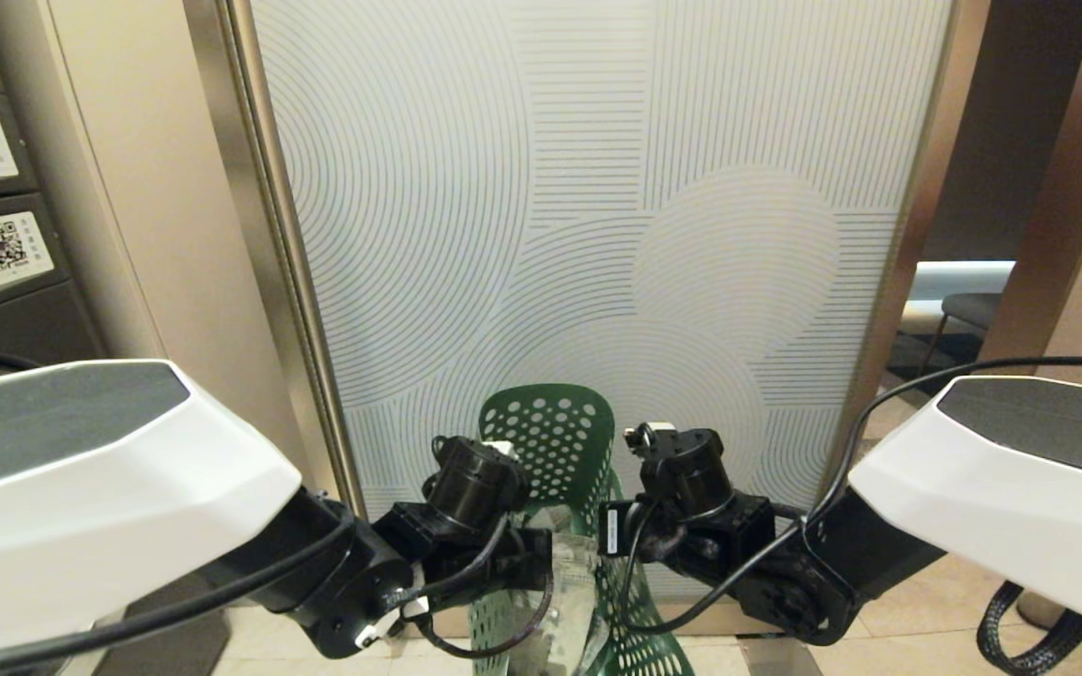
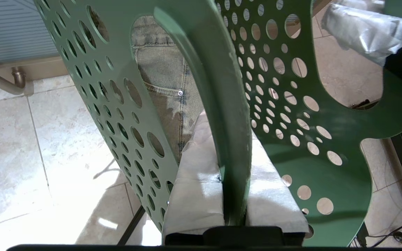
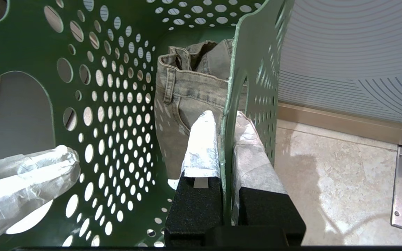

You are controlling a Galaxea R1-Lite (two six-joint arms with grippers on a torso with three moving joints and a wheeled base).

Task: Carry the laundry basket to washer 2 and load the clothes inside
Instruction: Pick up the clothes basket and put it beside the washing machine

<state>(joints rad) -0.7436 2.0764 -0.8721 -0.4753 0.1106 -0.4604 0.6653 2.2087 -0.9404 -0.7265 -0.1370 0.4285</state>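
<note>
From my head view most of the laundry basket (image 1: 555, 451) is hidden: only one perforated green end wall stands up between my two wrists, and the rest drops out of sight under my forearms and the lower edge of the view. Its base cannot be seen from any camera.

My left pincer (image 2: 234, 167) is clenched on one side wall of the basket, at the edge of a slot handle, one wrapped white finger inside and one outside. My right pincer (image 3: 226, 139) is clenched the same way on the opposite wall. So the basket hangs between my arms above the pale tiled floor (image 2: 30, 139), its open top turned toward me and its long axis running away from me, toward the patterned glass panel (image 1: 597, 188) ahead.

The clothes (image 3: 187, 97), faded denim with a waistband and belt loop showing, lie inside against the far end. How many garments are there is hard to make out.
</note>
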